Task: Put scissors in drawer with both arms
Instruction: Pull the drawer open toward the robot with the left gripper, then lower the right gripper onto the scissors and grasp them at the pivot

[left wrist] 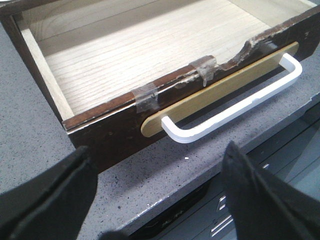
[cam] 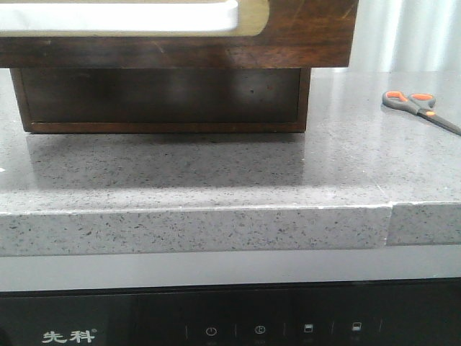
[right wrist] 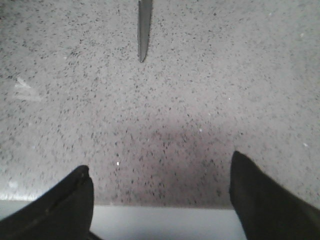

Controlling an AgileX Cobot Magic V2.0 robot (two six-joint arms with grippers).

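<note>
The scissors (cam: 418, 105) lie flat on the grey countertop at the far right, orange-lined loops to the left. The drawer (cam: 302, 32) stands pulled out, its dark brown front with the white bar handle (cam: 115, 18) at the top of the front view. In the left wrist view the drawer front (left wrist: 115, 135) is scratched and taped, and its pale wooden inside (left wrist: 150, 45) is empty. My left gripper (left wrist: 156, 152) is open and empty, just in front of the white handle (left wrist: 235, 107). My right gripper (right wrist: 159, 162) is open and empty over the counter's front edge, with the scissors' blade tip (right wrist: 143, 30) ahead of it.
The dark wooden cabinet body (cam: 158, 97) sits on the speckled grey countertop (cam: 216, 173) below the drawer. A black appliance panel (cam: 230, 324) with touch buttons runs under the counter's front edge. Neither arm shows in the front view.
</note>
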